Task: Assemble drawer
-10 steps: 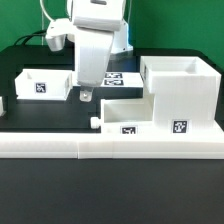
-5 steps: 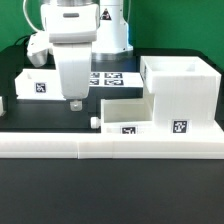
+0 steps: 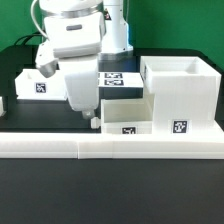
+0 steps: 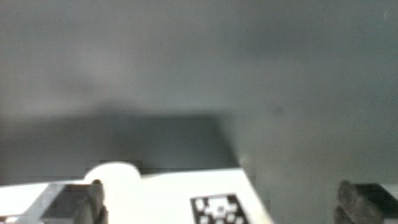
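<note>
The drawer (image 3: pixel 150 100) lies in parts on the bench (image 3: pixel 40 112). Its knobbed tray (image 3: pixel 128 116) sits partly inside the large casing (image 3: pixel 182 88), behind the border wall (image 3: pixel 110 147). The gripper (image 3: pixel 87 110) hangs over the tray's knob (image 4: pixel 111 174) end, spread wide and holding nothing. A sound grasp probably means straddling the tray's side walls squarely, clear of the knob. The arm hides part of the rear tray (image 3: pixel 33 84). The wrist view is blurred and crops the knobbed tray.
</note>
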Robot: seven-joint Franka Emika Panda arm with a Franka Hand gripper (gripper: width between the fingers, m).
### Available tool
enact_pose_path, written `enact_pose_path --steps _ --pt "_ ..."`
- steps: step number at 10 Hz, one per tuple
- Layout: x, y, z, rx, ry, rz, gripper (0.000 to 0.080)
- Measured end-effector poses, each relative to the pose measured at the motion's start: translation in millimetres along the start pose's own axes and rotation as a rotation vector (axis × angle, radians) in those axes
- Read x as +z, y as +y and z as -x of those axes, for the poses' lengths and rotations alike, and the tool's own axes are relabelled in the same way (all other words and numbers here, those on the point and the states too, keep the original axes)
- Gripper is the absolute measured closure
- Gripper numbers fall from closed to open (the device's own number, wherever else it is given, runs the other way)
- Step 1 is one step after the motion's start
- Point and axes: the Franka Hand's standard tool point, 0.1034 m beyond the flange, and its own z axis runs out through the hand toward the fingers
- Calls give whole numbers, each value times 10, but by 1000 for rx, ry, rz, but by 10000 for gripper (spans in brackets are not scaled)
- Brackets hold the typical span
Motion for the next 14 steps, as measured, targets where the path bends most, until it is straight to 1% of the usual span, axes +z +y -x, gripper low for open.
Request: enact_pose_path --steps 3,5,9,10,12,13,14 --pt "38 21 -261 33 7 -5 150" --pt "35 22 -274 88 6 -6 150" --pt "40 23 -287 67 -7 -7 150" --pt "40 32 -313 37 -26 -7 150" --pt "37 44 -438 11 -24 -7 150" --pt "15 49 -408 12 -24 -13 150" --pt "-2 51 -331 10 -25 -11 150"
